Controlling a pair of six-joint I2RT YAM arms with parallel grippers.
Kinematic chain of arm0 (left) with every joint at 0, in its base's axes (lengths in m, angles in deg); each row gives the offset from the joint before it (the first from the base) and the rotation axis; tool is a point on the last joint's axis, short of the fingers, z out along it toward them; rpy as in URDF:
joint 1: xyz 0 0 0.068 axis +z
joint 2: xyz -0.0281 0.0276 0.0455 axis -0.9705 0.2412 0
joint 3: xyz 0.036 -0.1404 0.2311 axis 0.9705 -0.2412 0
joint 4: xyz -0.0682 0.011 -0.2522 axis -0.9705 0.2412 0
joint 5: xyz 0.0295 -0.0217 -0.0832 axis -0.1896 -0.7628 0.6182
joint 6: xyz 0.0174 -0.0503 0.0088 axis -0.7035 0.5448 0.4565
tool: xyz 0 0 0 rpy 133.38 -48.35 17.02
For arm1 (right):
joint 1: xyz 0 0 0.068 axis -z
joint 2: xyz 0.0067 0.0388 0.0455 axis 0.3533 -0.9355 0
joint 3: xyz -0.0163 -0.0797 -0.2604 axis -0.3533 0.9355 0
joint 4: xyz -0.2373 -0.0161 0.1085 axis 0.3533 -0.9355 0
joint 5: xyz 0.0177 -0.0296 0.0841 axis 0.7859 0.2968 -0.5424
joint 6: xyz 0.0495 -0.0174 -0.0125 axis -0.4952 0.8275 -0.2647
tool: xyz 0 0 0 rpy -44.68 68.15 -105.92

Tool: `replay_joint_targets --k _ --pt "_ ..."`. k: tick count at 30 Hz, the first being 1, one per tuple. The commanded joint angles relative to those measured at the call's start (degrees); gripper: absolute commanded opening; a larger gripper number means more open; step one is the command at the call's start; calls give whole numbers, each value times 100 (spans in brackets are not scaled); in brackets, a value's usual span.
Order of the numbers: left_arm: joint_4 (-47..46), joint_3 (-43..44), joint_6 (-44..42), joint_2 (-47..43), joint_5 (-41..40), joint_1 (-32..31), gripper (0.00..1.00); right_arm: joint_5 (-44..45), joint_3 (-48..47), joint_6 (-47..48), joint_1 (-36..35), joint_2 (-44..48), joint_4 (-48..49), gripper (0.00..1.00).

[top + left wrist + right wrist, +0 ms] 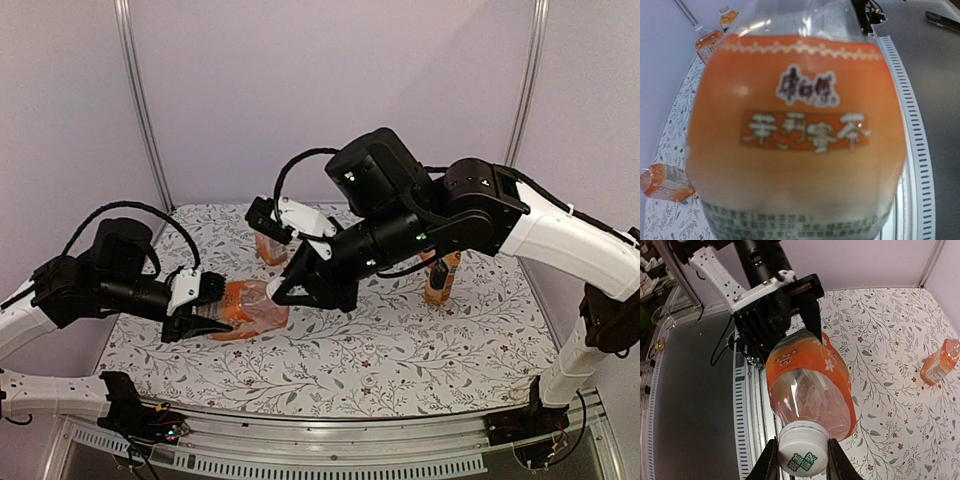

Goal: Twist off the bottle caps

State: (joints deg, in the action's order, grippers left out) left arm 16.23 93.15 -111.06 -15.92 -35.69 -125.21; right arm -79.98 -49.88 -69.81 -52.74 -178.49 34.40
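White bottle cap [800,454] clamped tight between the right jaws.
Its orange-labelled bottle [807,385] is gripped by the body in the left jaws, held sideways over the floral tabletop [890,365]; another bottle [440,275] stands well apart.

The left arm [120,270] and right arm [560,240] pair glossy black joint housings with smooth white link shells, and small green lights [350,178] glow on the right one's black blocks. A black cable [130,205] loops above each wrist. The left pincer [212,308] and right pincer [280,292] have black fingers behind white brackets [185,288].
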Motion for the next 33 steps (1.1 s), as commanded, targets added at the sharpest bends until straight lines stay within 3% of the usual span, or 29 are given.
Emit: replay_joint_targets --k 1,5,6,7,10,12,14,18,21,25,33 --pt "351 258 -104 29 1677 -128 11 -312 114 2392 -406 69 -950 0" --pt "347 264 -28 21 1740 -128 11 211 -86 2851 -500 -103 -1149 0" --pt "346 266 -30 23 1734 -128 11 304 -71 2869 -506 -105 -1077 6" --pt "334 262 -33 27 1709 -128 11 388 -33 2864 -503 -95 -985 17" --pt "145 194 45 -3 1412 -128 11 741 -35 2626 -508 -25 -676 72" --pt "-122 59 84 -41 966 -128 11 1453 -88 2093 -504 24 -457 91" --pt "-498 -89 17 -78 288 -128 11 1822 -98 1653 -505 101 -276 98" --pt "-1201 -330 -197 -91 -979 -144 11 1798 -120 639 -395 197 145 99" --pt "-1619 -426 -333 -121 -1614 -146 11 1904 -208 -648 -156 127 294 98" --pt "-1876 -544 -571 -86 -2095 -161 11 1727 -175 -2267 165 12 451 85" --pt "-1976 -689 -690 -125 -2148 -222 11 1697 -279 -2644 187 -142 568 66"
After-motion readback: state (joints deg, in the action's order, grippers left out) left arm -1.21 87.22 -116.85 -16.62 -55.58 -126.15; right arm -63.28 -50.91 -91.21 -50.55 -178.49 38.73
